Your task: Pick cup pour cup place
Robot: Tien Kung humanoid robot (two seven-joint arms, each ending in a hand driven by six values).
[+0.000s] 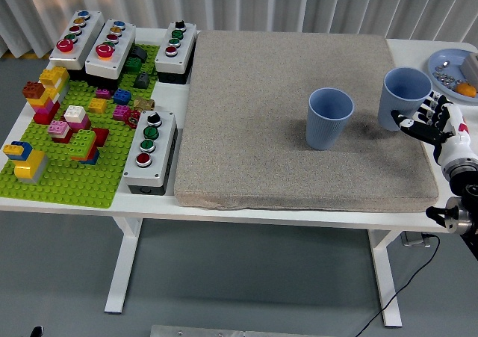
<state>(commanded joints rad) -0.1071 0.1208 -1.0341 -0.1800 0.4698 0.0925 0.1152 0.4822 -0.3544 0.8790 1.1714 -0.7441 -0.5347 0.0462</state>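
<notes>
Two blue cups (329,117) (404,98), speckled grey-beige mat (291,90), green baseplate (75,180).

lab | push-button boxes (150,152) | brick baseplate (71,176) | white table (299,219)

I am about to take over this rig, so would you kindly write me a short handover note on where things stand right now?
Right hand: fingers wrapped on the held blue cup, which is upright at the right edge of the grey mat, apparently set down or nearly so.
Left hand: not in view.
Second blue cup stands upright mid-mat, apart from the held one.
Done: cup picked up; whether the pour is done cannot be told, as the contents of the cups cannot be seen.
Left: confirm the cup is resting on the mat, release it, withdraw the hand.
</notes>
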